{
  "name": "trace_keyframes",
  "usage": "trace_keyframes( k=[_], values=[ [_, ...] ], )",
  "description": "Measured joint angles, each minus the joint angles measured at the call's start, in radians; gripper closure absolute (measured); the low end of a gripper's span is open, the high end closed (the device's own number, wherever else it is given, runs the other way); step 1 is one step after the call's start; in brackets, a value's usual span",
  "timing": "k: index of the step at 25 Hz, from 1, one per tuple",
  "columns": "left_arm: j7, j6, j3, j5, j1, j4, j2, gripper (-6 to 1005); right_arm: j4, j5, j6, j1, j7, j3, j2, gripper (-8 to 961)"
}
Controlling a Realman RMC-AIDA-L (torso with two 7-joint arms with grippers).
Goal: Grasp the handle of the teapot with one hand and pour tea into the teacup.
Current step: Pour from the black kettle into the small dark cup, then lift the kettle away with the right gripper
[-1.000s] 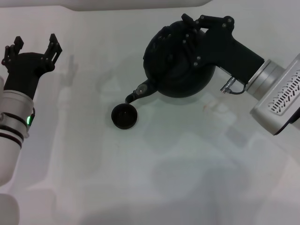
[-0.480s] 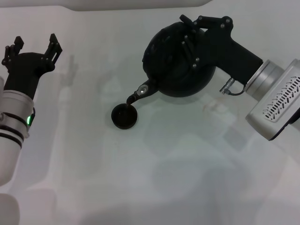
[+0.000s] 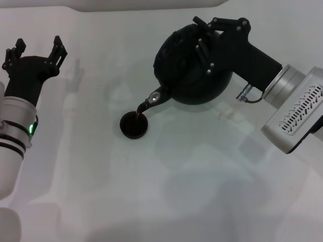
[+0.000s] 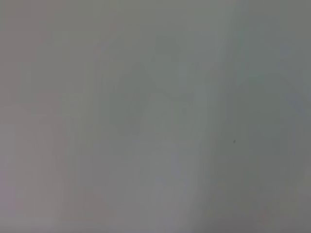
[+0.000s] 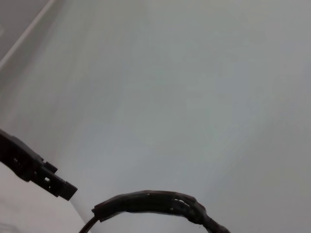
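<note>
Teapot [image 3: 194, 68], upper centre of the head view, hangs tilted from the right gripper [image 3: 212, 43] clamped on its handle [image 3: 202, 48], spout over the teacup [image 3: 133, 124] at centre-left; the left gripper [image 3: 35, 50] sits spread and empty at upper left. Left wrist view shows only pale table [image 4: 155, 116]. Right wrist view shows the handle's arc [image 5: 155, 204] along the bottom edge.

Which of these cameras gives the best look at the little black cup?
The head view: the teacup sits whole on the white table under the teapot spout, reddish tea streaming in. The left wrist view shows only blank surface; the right wrist view shows no cup.
</note>
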State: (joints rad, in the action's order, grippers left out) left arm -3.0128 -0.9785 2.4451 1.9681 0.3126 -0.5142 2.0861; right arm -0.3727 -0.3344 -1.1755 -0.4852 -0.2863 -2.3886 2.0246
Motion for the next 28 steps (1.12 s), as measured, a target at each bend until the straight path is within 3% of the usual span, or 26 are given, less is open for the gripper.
trace_keyframes(
  k=[28],
  values=[
    [0.0,0.001,0.0,-0.002,0.0,0.002,0.0,112,-0.002,-0.005,0.005,0.002,-0.049,-0.001,0.001,833]
  ],
)
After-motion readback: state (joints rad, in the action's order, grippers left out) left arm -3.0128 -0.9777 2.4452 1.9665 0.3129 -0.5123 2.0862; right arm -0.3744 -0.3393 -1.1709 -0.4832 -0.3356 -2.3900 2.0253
